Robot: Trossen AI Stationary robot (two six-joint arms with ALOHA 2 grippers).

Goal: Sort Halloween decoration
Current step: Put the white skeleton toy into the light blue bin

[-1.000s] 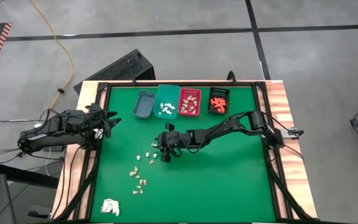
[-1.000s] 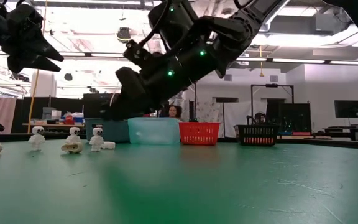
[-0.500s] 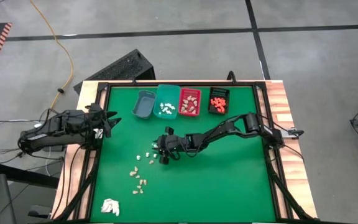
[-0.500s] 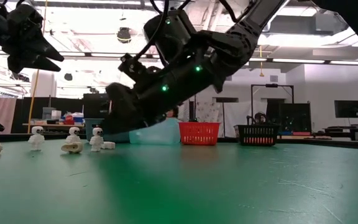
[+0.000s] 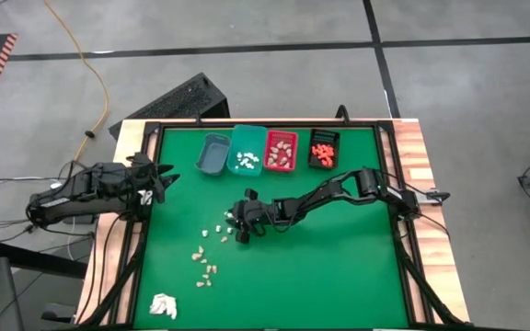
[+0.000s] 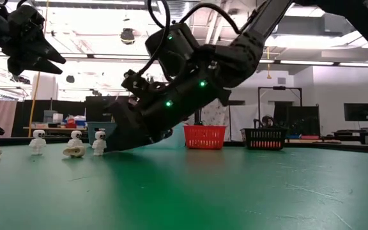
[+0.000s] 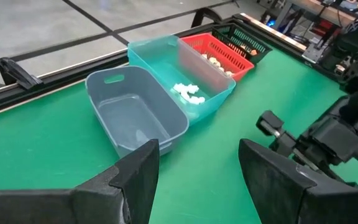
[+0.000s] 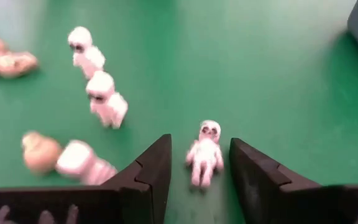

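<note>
Right gripper [image 8: 194, 171] is low over the mat, fingers apart, straddling a white mummy figure [image 8: 205, 152] lying flat between them, placed so closing would pinch it. Loose figures [image 5: 206, 262] lie beside it. Left gripper [image 7: 197, 174] waits open at the table's left edge.

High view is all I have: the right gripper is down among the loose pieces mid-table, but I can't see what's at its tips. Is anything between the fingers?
Observer: Yes. In the right wrist view a small white mummy figure lies on the green mat between the open fingers of the right gripper.
Operator: How low is it?
Observer: The low view shows its tip almost at the mat, beside a standing white figure.
Operator: Is the grey bin in use?
Observer: No; the left wrist view shows the grey bin empty, and white pieces in the teal bin.
</note>
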